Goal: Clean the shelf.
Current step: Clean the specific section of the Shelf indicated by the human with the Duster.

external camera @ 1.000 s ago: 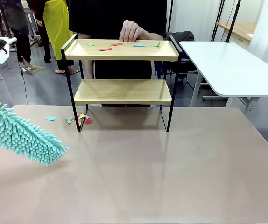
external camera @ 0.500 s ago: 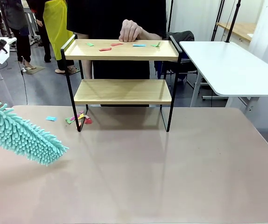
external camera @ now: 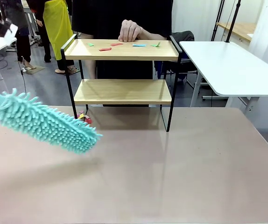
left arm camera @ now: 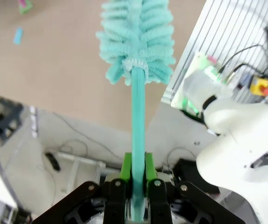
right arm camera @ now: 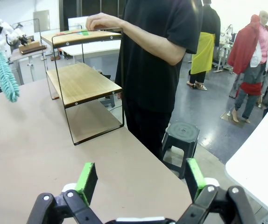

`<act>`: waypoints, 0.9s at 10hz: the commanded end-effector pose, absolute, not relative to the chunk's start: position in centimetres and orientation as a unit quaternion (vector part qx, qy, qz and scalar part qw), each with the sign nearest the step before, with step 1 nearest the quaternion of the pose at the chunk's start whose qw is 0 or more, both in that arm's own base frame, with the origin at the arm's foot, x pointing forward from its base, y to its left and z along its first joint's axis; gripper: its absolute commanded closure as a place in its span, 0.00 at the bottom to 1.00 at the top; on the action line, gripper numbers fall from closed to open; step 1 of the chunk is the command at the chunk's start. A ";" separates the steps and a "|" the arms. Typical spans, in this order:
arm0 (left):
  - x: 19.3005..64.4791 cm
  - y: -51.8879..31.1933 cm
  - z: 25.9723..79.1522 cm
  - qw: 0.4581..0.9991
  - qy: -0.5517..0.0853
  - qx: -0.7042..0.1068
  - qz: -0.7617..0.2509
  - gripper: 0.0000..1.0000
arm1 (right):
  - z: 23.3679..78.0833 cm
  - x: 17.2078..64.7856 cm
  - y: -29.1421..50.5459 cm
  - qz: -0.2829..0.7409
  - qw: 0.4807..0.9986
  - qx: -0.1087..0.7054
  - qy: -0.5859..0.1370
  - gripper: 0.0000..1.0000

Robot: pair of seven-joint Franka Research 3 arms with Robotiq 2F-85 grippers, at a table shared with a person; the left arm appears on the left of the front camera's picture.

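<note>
Left end effector (left arm camera: 137,164) is clamped on the handle of the teal microfibre duster (external camera: 45,123). Right end effector (right arm camera: 141,181) is open and empty. Shelf (external camera: 122,91) stands ahead of the left end effector, beyond the duster head, with coloured scraps (external camera: 110,47) on its top board. Best approach: lift the head over the end rail, then sweep flat along the board, clear of the person's hand (external camera: 130,30).

front cam: fixed on robot's side, faces across table (external camera: 171,177) to shelf (external camera: 124,91) at far edge, mid range. left wrist cam: close along duster (left arm camera: 137,37), down over table edge. right wrist cam: low, sees shelf from its end, farther. all share table.
</note>
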State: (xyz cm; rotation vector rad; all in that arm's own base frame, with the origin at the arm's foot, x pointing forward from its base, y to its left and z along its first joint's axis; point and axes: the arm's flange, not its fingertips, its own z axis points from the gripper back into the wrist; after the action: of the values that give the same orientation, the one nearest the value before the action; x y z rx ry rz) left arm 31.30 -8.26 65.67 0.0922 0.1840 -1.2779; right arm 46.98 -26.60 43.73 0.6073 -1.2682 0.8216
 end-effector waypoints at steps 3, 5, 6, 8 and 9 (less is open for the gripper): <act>31.7 -10.9 69.5 0.773 -0.113 -0.178 -0.598 0.87 | 44.0 47.0 -26.4 0.369 0.684 0.270 -0.568 0.00; 31.7 -14.1 71.6 0.765 -0.166 -0.234 -0.577 0.87 | 44.0 47.0 -26.4 0.369 0.684 0.270 -0.568 0.00; 31.5 -15.7 72.5 0.768 -0.182 -0.241 -0.565 0.87 | 44.0 47.0 -26.4 0.369 0.684 0.270 -0.568 0.00; 30.9 -19.8 75.5 0.817 -0.208 -0.246 -0.479 0.87 | 44.0 47.0 -26.4 0.369 0.684 0.270 -0.568 0.00; 30.7 -21.8 76.9 0.848 -0.216 -0.223 -0.430 0.87 | 44.0 47.0 -26.4 0.369 0.684 0.270 -0.568 0.00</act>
State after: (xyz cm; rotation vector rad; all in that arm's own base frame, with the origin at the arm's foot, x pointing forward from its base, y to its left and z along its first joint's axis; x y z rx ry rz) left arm 30.67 -20.41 75.51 -0.5289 -0.4403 -1.0280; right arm 46.98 -26.60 43.73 0.6072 -1.2682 0.8217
